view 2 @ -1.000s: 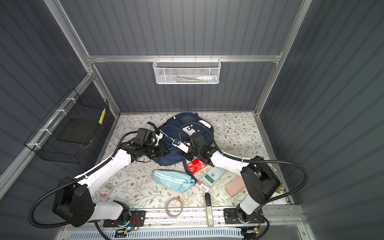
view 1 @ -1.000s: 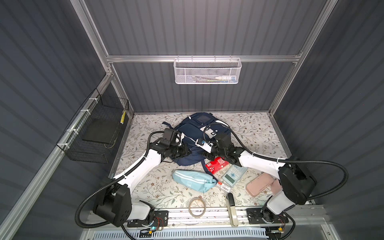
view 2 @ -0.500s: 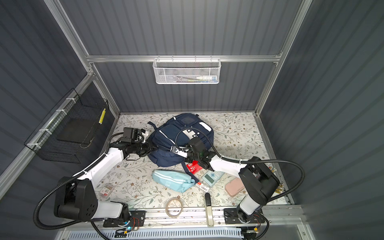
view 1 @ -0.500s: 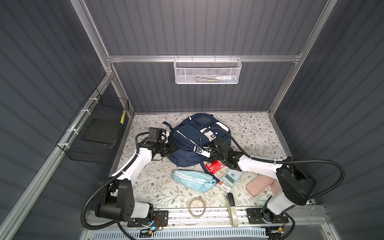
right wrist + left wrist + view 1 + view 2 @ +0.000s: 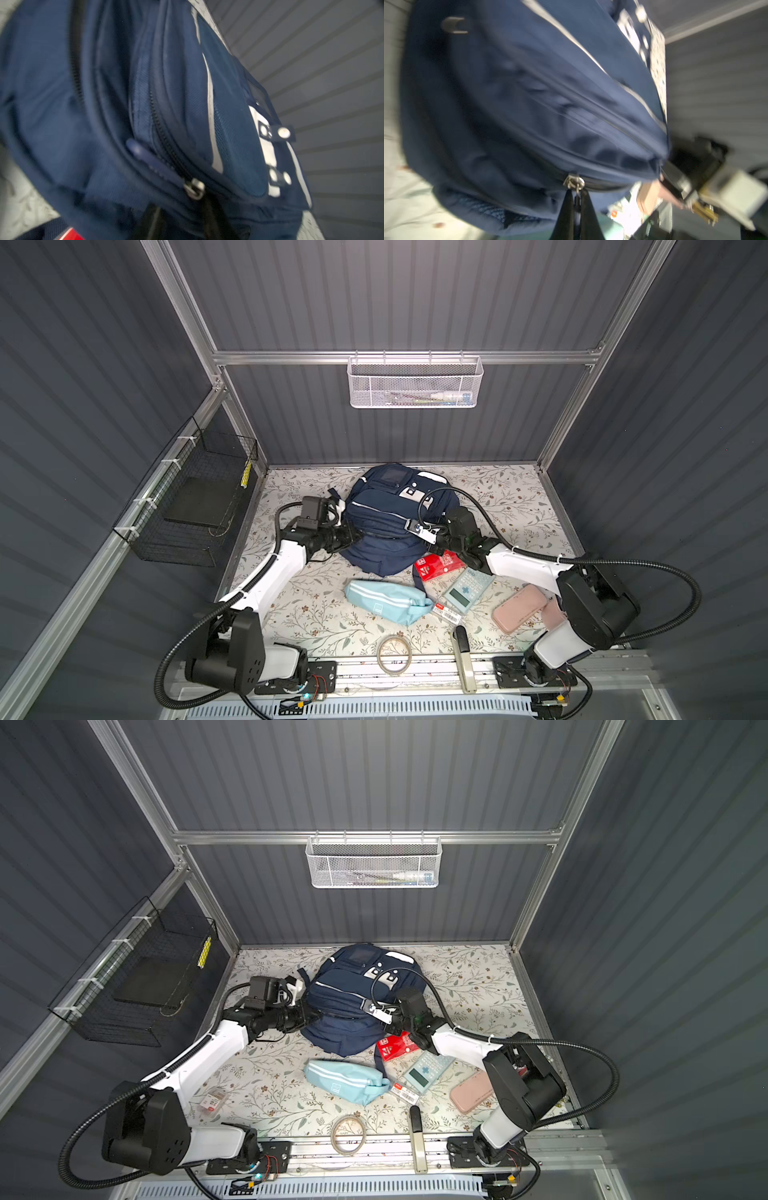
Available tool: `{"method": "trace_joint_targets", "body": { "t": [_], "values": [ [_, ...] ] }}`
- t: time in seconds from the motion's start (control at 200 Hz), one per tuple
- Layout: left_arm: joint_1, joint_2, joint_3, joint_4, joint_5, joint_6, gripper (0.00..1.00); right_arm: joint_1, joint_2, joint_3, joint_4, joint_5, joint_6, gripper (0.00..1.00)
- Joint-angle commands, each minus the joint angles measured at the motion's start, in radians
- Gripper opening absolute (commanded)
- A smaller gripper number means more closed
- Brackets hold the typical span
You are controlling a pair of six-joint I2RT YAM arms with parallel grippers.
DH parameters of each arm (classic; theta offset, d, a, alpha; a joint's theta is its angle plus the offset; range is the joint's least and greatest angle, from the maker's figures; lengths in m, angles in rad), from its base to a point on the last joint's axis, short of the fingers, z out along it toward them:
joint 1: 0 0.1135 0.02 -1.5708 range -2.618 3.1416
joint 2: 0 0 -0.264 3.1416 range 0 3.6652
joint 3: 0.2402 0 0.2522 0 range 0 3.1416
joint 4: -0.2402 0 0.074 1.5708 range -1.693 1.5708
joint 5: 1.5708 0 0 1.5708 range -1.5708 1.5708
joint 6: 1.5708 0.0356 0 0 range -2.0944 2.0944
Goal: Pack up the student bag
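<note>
The student bag (image 5: 386, 522) (image 5: 349, 1002), navy with white stripes and patches, lies at the back middle of the floral table. My left gripper (image 5: 357, 536) (image 5: 311, 1016) is at the bag's left side. In the left wrist view this gripper (image 5: 576, 195) is shut on the pull of a metal zipper slider (image 5: 574, 182). My right gripper (image 5: 430, 547) (image 5: 386, 1029) is at the bag's right side. In the right wrist view the right gripper (image 5: 182, 216) has its jaws apart against the bag fabric, just below another slider (image 5: 195, 189) with a blue pull (image 5: 145, 158).
In front of the bag lie a red box (image 5: 440, 566), a calculator (image 5: 467, 589), a light blue pouch (image 5: 386, 605), a pink pencil case (image 5: 519, 610), a tape roll (image 5: 395, 653) and a small box (image 5: 214, 1100). A black wire basket (image 5: 195, 506) hangs left, a white mesh basket (image 5: 415, 381) on the back wall.
Both grippers have drawn apart from the bag's middle toward its left and right sides. The bag has stayed about as wide between them.
</note>
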Motion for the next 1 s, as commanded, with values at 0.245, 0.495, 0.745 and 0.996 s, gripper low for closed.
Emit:
{"method": "trace_joint_targets", "body": {
  "t": [0.245, 0.495, 0.745, 0.996],
  "values": [
    [-0.184, 0.033, 0.041, 0.084, -0.005, -0.112, 0.00, 0.176, -0.192, -0.055, -0.045, 0.054, 0.027, 0.56],
    [-0.184, 0.002, 0.027, 0.052, -0.039, -0.107, 0.00, 0.181, -0.015, 0.086, -0.112, -0.034, -0.022, 0.49],
    [-0.179, -0.032, 0.001, -0.003, -0.126, -0.075, 0.00, 0.183, 0.051, 0.088, -0.043, 0.059, -0.058, 0.00],
    [-0.017, 0.037, -0.025, 0.000, -0.173, -0.017, 0.00, 0.157, -0.031, 0.048, -0.108, -0.062, -0.109, 0.00]
  ]
}}
